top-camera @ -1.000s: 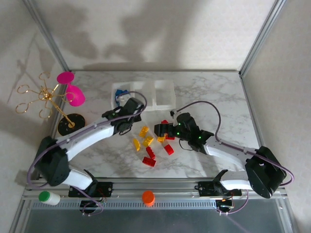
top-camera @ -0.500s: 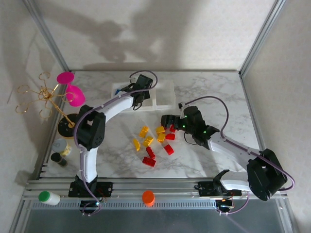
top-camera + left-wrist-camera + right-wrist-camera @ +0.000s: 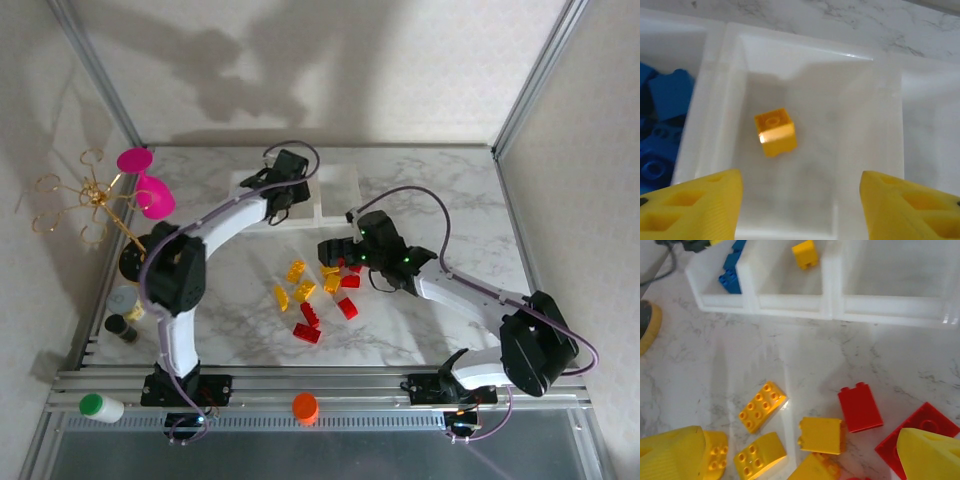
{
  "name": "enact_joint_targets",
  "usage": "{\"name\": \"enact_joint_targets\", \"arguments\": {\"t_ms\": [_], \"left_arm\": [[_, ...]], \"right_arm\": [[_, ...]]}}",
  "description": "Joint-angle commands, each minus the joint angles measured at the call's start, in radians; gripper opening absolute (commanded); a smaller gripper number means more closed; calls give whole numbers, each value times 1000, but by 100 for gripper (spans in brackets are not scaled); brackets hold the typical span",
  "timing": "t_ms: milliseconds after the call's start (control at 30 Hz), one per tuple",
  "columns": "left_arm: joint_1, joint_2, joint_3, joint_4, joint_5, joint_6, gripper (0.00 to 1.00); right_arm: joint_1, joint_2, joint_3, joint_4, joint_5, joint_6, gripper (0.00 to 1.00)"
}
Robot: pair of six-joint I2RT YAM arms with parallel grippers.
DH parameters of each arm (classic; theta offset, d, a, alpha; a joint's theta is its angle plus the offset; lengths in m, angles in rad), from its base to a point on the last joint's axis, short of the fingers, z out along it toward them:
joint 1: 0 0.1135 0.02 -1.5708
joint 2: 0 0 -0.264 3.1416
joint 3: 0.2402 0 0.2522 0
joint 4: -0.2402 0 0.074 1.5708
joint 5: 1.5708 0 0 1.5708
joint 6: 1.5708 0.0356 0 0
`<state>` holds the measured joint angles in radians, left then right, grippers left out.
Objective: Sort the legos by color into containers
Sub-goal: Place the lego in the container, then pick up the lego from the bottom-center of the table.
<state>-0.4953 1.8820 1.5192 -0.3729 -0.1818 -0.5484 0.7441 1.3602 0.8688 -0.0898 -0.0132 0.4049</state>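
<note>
My left gripper [image 3: 800, 202] hangs open over the middle one of the three joined white containers [image 3: 805, 47]. A single yellow brick [image 3: 775, 131] lies loose on that bin's floor, free of the fingers. Blue bricks [image 3: 662, 125] fill the left bin. From above, the left gripper [image 3: 285, 195] sits over the containers [image 3: 338, 185] at the back of the table. My right gripper [image 3: 810, 450] is open and low over loose legos: a flat yellow brick [image 3: 761, 406], a yellow block [image 3: 821, 435] and a red block [image 3: 859, 407]. More yellow [image 3: 297, 270] and red bricks [image 3: 308, 325] lie mid-table.
Pink cups [image 3: 148, 185] hang on a gold stand [image 3: 95, 200] at the left. Small jars [image 3: 125, 310] stand at the left edge. An orange cap [image 3: 305, 406] and a green-capped bottle [image 3: 100, 407] rest on the front rail. Metal frame posts flank the table.
The left arm swung from the loose bricks back to the containers and its jaws opened, leaving a yellow brick in the middle bin. The right gripper shifted slightly toward the containers over the pile.
</note>
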Motion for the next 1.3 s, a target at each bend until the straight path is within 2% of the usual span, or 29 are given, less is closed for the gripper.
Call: {"name": "enact_joint_targets", "arguments": {"t_ms": [0,200,400,567,1000,1267], "left_arm": [[6,-221,-139,25,62,-41,70],[4,-538,-434,-58,90,-54,80],[-3,-818,-663,-135,115,-128,99],[-7,-972,-773,-215,123,-168,99],[-6,-1152,-881,-313,134,-291,100],[-7,-1219,-890,-354,104,-336,100]], "right_arm": [[40,13,56,-110,35,-55,99],[104,38,116,-197,15,-16,97],[177,112,172,-218,12,25,94],[235,191,224,-218,20,50,89],[373,470,384,-211,74,153,66],[395,580,446,-223,134,177,53]]}}
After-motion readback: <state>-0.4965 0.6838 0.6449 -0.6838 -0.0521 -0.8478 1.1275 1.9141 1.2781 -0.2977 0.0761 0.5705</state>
